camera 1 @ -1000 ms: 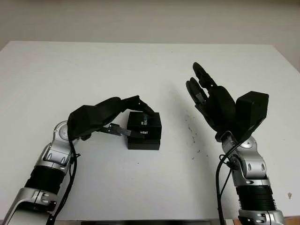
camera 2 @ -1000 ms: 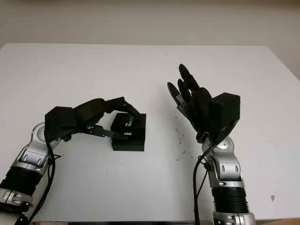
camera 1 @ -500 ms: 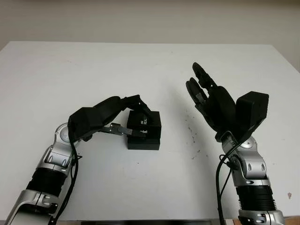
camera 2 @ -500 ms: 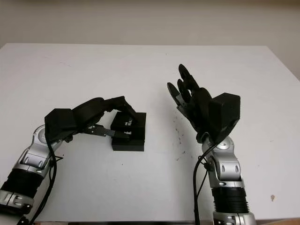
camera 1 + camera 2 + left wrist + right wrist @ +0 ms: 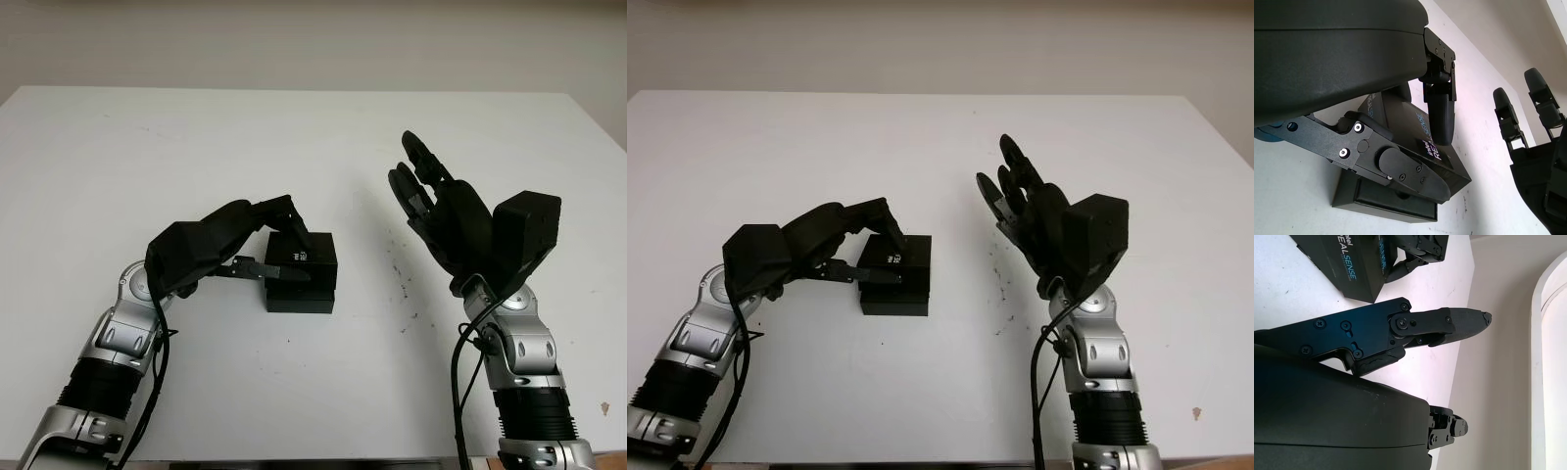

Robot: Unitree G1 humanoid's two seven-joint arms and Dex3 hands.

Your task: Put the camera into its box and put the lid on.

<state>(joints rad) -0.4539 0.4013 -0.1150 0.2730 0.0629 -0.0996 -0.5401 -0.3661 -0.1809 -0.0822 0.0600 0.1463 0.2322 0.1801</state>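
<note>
The box [image 5: 300, 295] interior is not visible: the lid [image 5: 304, 257] covers it, so whether the camera lies inside cannot be determined. The left robot hand [image 5: 279, 245] obscures the lid's left edge and part of its top; finger contact on the far side cannot be confirmed. In the left wrist view, lid lettering is partly hidden behind a finger [image 5: 1441, 115]. The tabletop [image 5: 294, 147] is cut off at both side edges of the head views.
</note>
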